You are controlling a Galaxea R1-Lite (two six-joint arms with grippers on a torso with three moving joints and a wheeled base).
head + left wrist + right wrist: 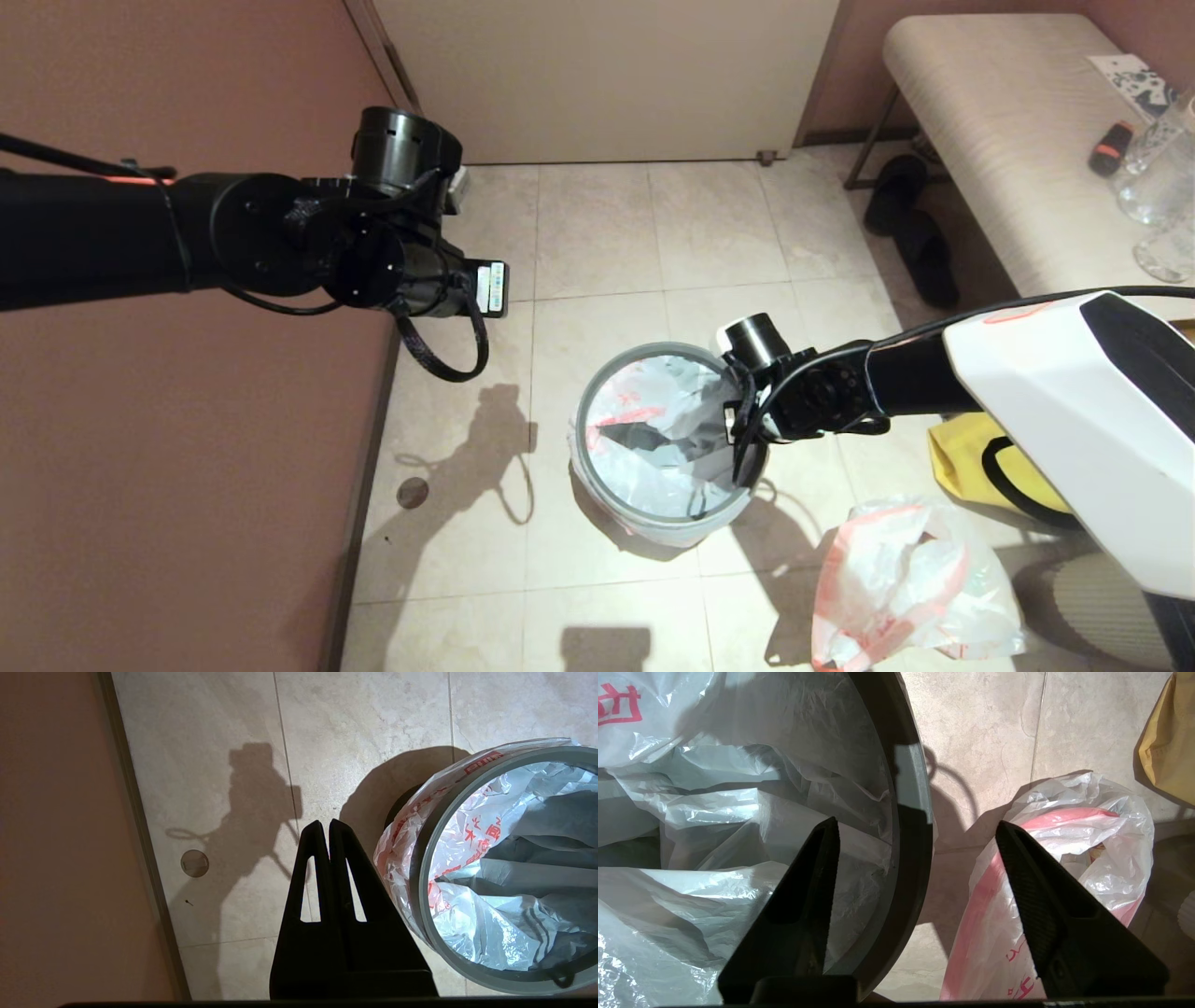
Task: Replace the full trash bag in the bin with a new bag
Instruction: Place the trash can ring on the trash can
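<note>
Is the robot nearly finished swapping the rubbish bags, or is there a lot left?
Nearly finished, it seems. Done: the full trash bag sits out on the floor beside the bin, and the new bag lines the bin, its edge folded over under the grey hoop rim. In hand: the right gripper is open astride that rim, gripping nothing. The left gripper is shut, off to the side. Left: probably just pulling away.

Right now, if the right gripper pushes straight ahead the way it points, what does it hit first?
Most likely the bin's grey hoop rim: the open right gripper straddles it, one finger over the new bag lining the bin, the other toward the full trash bag. Depth is unclear.
</note>
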